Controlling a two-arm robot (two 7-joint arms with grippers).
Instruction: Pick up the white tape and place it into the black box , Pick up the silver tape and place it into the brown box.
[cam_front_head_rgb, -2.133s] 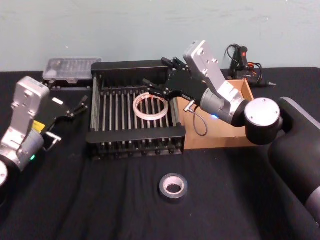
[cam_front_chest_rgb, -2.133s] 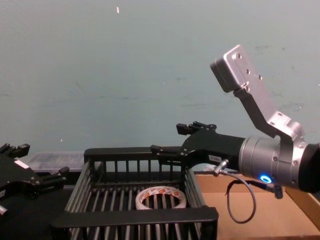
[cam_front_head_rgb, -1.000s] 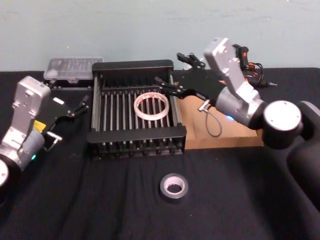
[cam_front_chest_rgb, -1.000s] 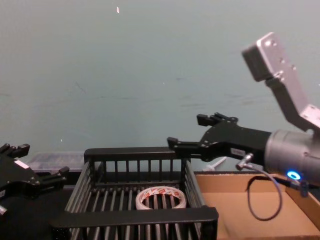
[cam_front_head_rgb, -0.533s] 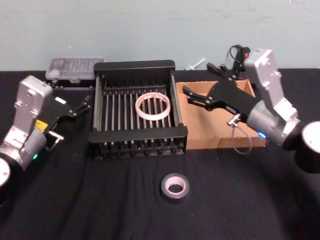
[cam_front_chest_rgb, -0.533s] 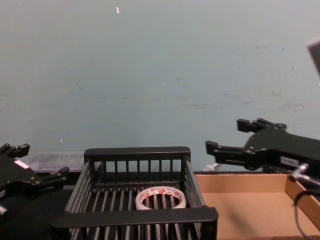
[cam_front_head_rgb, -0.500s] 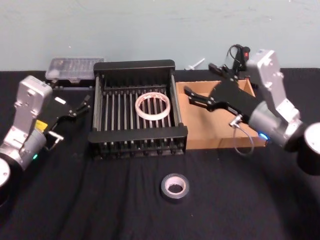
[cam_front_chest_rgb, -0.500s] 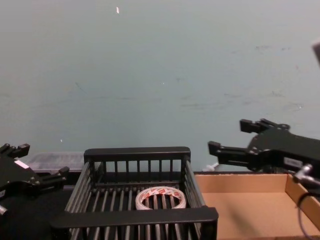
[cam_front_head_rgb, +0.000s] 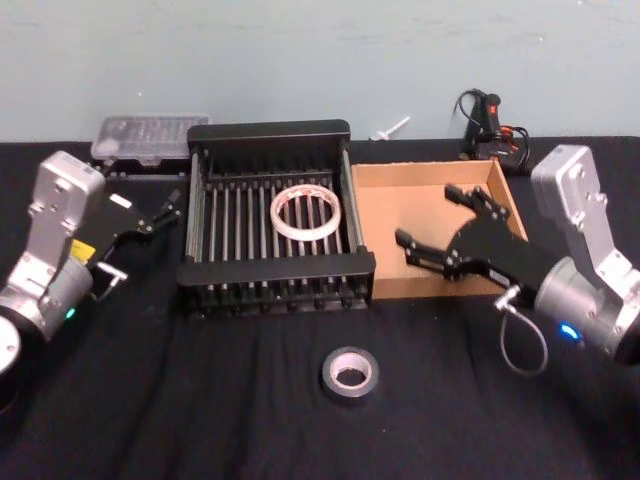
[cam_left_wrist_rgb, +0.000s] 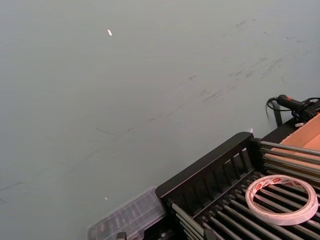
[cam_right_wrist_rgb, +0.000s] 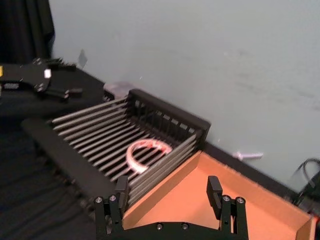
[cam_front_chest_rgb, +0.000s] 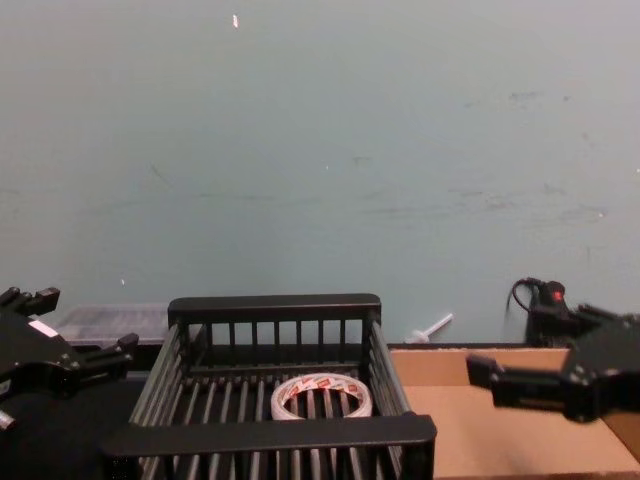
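Observation:
The white tape (cam_front_head_rgb: 305, 212) (cam_front_chest_rgb: 323, 395) (cam_left_wrist_rgb: 285, 200) (cam_right_wrist_rgb: 148, 152) lies flat on the bars inside the black box (cam_front_head_rgb: 275, 272) (cam_front_chest_rgb: 275, 305) (cam_right_wrist_rgb: 170, 112). On the black cloth in front of that box lies the silver tape (cam_front_head_rgb: 349, 373), untouched. The brown box (cam_front_head_rgb: 420, 190) (cam_front_chest_rgb: 470, 420) (cam_right_wrist_rgb: 200, 195) stands right of the black box. My right gripper (cam_front_head_rgb: 424, 213) (cam_right_wrist_rgb: 168, 192) (cam_front_chest_rgb: 530, 345) hovers open and holding nothing over the brown box's front part. Left of the black box, my left gripper (cam_front_head_rgb: 155, 213) (cam_front_chest_rgb: 70, 335) stays parked, open.
A clear plastic case (cam_front_head_rgb: 150, 135) (cam_left_wrist_rgb: 130, 217) sits behind the black box at the back left. A black tool with cables (cam_front_head_rgb: 490, 120) and a small white object (cam_front_head_rgb: 392, 127) lie at the back right. Black cloth covers the table.
My right gripper has drawn back from above the black box, moving right and toward me over the brown box. The white tape stays in the black box; the left arm has not moved.

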